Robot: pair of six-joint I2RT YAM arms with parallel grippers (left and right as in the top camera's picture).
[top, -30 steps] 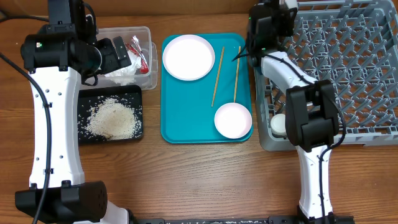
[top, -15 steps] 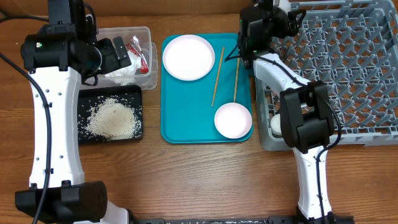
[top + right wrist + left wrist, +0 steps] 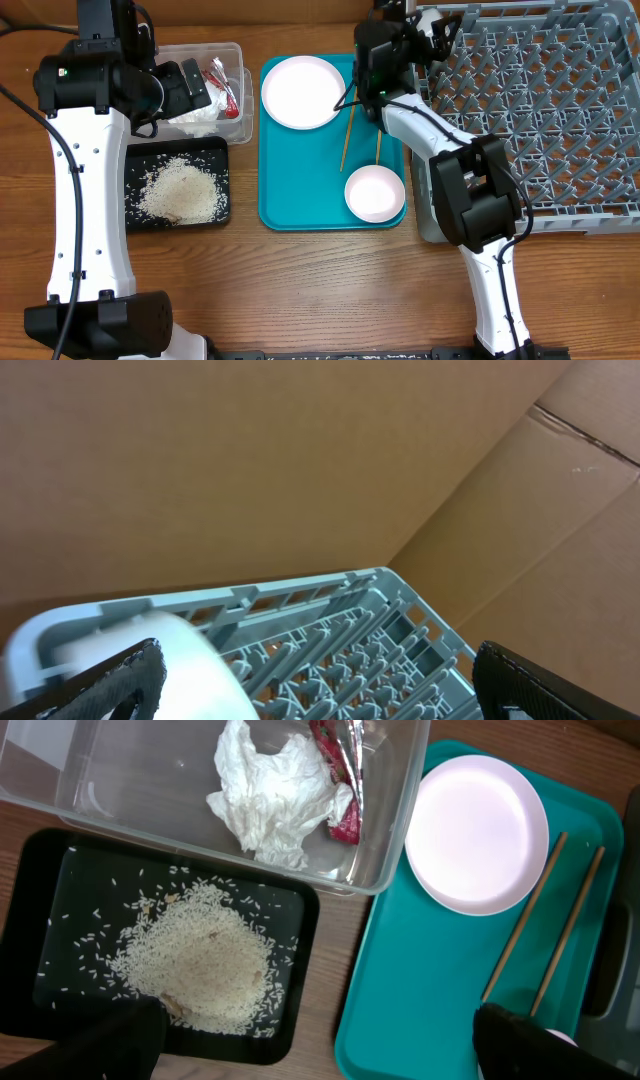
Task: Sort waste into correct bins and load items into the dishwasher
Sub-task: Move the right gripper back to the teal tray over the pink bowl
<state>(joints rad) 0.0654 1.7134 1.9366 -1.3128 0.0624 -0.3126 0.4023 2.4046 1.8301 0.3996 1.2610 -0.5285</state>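
Wooden surface [image 3: 330, 290], teal tray [image 3: 300, 210] at centre: two chopsticks [image 3: 346, 140] lie flat on it side by side, just right of the plate [image 3: 302, 92]. My right fingers [image 3: 110, 680] stand spread and empty up by the grey rack [image 3: 560, 120] corner; left fingers [image 3: 90, 1045] likewise spread, empty, over the clear tub [image 3: 120, 780]. I judge the sticks light, stiff, thin, apt to roll; best pinched mid-length, one at a time, low against the tray.

Free to pass over bare worktop [image 3: 320, 290] below teal tray [image 3: 300, 212]; barred above chopsticks [image 3: 350, 122] by right arm [image 3: 415, 125], dish rack [image 3: 560, 120] alongside.
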